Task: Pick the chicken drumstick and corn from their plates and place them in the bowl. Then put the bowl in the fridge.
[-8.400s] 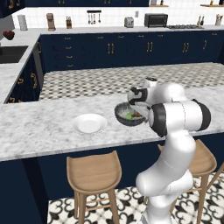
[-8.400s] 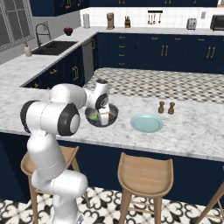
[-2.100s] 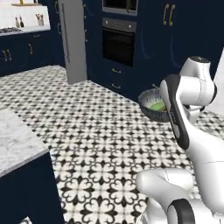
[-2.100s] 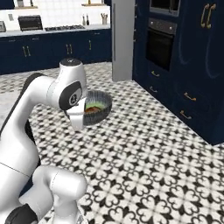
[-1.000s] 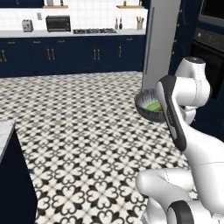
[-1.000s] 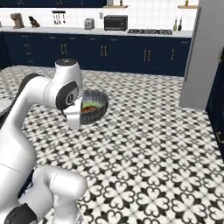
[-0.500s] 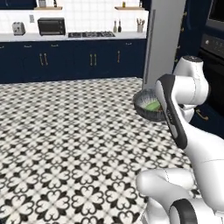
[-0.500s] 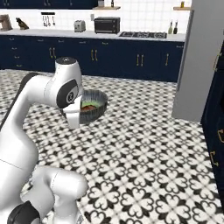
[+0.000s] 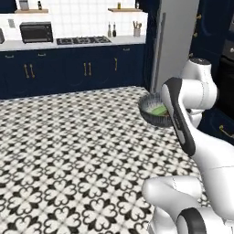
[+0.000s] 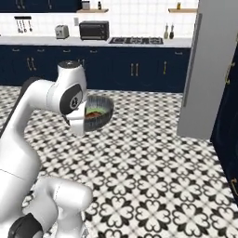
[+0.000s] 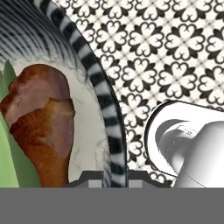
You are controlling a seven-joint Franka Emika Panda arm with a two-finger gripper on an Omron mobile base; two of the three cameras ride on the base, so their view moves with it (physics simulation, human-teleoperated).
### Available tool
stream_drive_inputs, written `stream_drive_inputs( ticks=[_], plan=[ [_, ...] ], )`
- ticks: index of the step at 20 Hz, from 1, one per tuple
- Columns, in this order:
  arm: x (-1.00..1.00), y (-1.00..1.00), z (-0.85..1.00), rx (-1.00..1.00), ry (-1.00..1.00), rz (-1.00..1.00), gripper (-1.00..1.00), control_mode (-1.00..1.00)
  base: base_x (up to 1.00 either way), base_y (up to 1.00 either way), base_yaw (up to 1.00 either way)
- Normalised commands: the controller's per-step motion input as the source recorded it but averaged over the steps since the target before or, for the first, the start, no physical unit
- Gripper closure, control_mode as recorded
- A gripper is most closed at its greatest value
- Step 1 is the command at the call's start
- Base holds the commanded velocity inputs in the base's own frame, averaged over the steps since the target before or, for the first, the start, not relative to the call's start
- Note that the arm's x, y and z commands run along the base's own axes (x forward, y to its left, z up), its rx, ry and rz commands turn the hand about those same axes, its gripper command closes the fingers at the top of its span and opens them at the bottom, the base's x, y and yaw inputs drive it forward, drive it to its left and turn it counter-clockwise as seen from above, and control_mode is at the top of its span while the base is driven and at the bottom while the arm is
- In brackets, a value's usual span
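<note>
From the left base view, the arm is folded up high and the bowl hangs in the air at its wrist, above the patterned floor, tipped a little so its open mouth faces up and toward the camera, with a patch of green from the corn showing inside. The fridge, a tall grey slab, stands right behind the bowl, beyond the arm, and the navy cabinets run along the back wall to its left. Over to the right base view now: the bowl sits just beside the white wrist, rim tilted, reddish and green contents just visible inside but too small to read their direction. The fridge is well apart here, off to the right with its long handle upright. And the hand view gives us the close look: the chicken drumstick lies inside the bowl, its long axis running from top to bottom of this picture, the fat meaty end toward the top and the narrower end pointing down toward the gripper. The green husk of the corn lies alongside it at the left edge, running the same way. The fingers are pinched together on the bowl's rim, one either side of the striped wall.
</note>
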Motion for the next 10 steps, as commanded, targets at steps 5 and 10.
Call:
stream_drive_inputs(
  ticks=[5,10],
  plan=[
    [0.00,0.00,0.00,0.00,0.00,0.00,1.00,1.00,1.00,0.75,-0.40],
    [0.00,0.00,0.00,0.00,0.00,0.00,1.00,1.00,1.00,0.77,-0.56]
  ],
)
